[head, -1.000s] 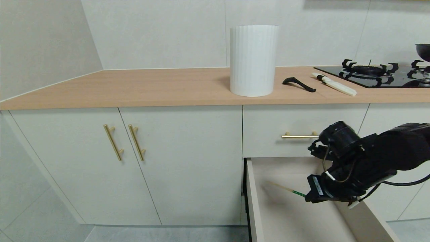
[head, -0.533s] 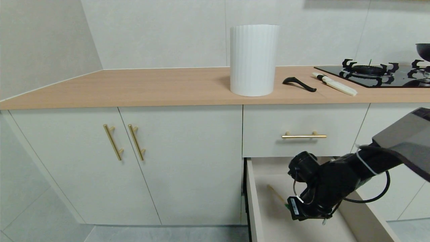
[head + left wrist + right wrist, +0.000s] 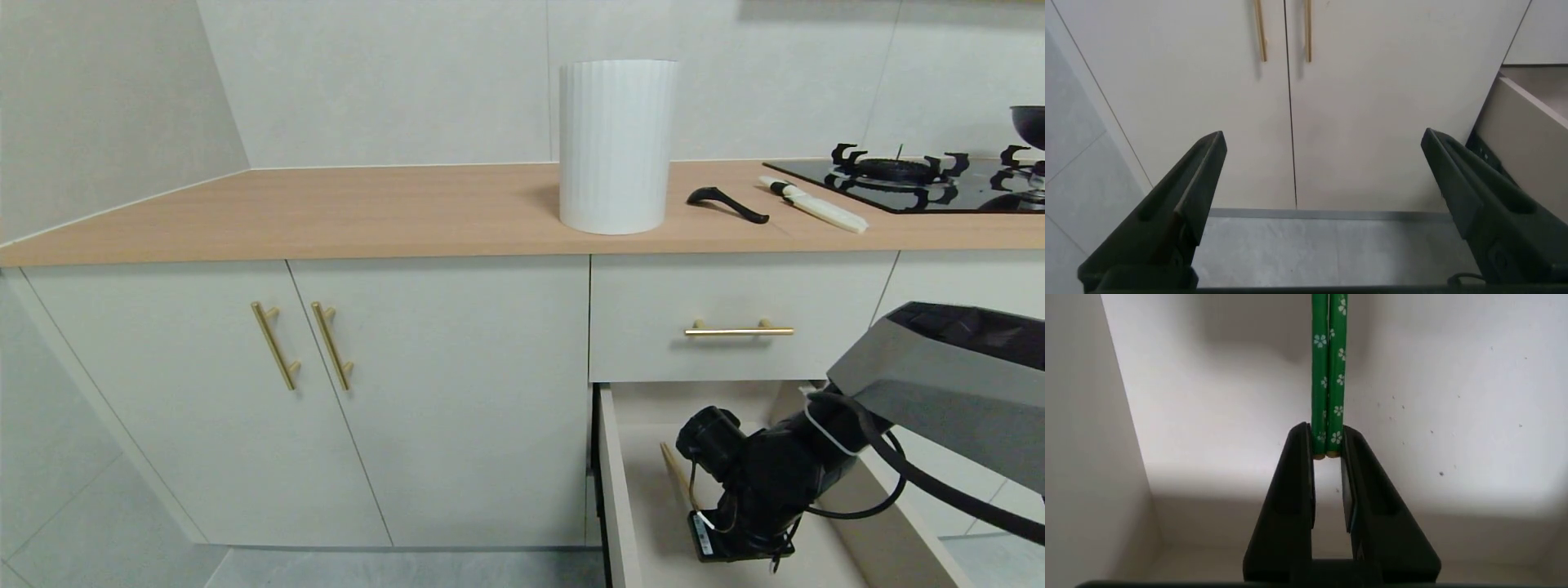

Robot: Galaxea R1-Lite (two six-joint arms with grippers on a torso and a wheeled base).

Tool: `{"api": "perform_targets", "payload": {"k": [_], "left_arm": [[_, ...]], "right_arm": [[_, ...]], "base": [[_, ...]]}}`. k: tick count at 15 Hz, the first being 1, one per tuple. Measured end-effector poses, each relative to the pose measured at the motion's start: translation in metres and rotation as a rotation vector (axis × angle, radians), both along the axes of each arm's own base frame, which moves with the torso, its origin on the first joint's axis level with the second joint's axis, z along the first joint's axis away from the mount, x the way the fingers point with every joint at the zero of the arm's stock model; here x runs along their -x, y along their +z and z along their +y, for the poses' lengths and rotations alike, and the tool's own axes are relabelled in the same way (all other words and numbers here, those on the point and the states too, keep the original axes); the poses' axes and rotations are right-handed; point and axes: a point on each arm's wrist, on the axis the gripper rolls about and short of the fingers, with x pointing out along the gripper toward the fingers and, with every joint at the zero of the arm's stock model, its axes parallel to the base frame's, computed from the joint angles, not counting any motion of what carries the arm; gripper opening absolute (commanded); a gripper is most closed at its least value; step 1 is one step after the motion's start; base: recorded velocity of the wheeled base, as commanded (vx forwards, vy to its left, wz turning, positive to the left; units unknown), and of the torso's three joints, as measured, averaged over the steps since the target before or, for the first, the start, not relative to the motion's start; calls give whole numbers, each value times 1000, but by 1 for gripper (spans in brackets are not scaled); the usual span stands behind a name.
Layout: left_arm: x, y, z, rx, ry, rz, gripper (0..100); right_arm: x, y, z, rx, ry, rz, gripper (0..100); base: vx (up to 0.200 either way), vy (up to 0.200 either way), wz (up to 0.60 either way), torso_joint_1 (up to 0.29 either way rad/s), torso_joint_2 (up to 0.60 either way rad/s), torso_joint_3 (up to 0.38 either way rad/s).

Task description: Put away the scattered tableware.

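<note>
Chopsticks (image 3: 1328, 367) pinched in your right gripper (image 3: 1328, 449), low inside the open drawer (image 3: 618, 506) at 5 o'clock in head view. Left gripper (image 3: 1323, 147) spread wide, facing cabinet doors (image 3: 1372, 98).

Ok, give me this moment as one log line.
right gripper: shut on chopsticks | position: low inside open drawer | left gripper: open, facing cabinet doors | chopsticks: not yet released

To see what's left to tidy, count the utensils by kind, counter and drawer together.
Chopsticks: 2, held in the right gripper inside the open drawer
Black spoon: 1, on the counter
Knife: 1, on the counter
Total: 4
</note>
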Motion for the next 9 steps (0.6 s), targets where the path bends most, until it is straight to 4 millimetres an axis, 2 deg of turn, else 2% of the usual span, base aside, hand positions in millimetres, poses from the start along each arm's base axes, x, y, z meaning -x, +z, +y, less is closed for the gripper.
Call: {"api": "perform_targets", "payload": {"k": [1, 2, 9], "left_arm": [[0, 0, 0, 0, -1, 0, 100], [0, 0, 0, 0, -1, 0, 100], [0, 0, 0, 0, -1, 0, 100]], "right_arm": [[0, -1, 0, 1, -2, 2, 0], [0, -2, 0, 2, -3, 5, 100], [1, -4, 0, 6, -3, 9, 100]], "base": [[0, 0, 0, 0, 0, 0], [0, 0, 0, 0, 0, 0], [0, 0, 0, 0, 0, 0]]}}
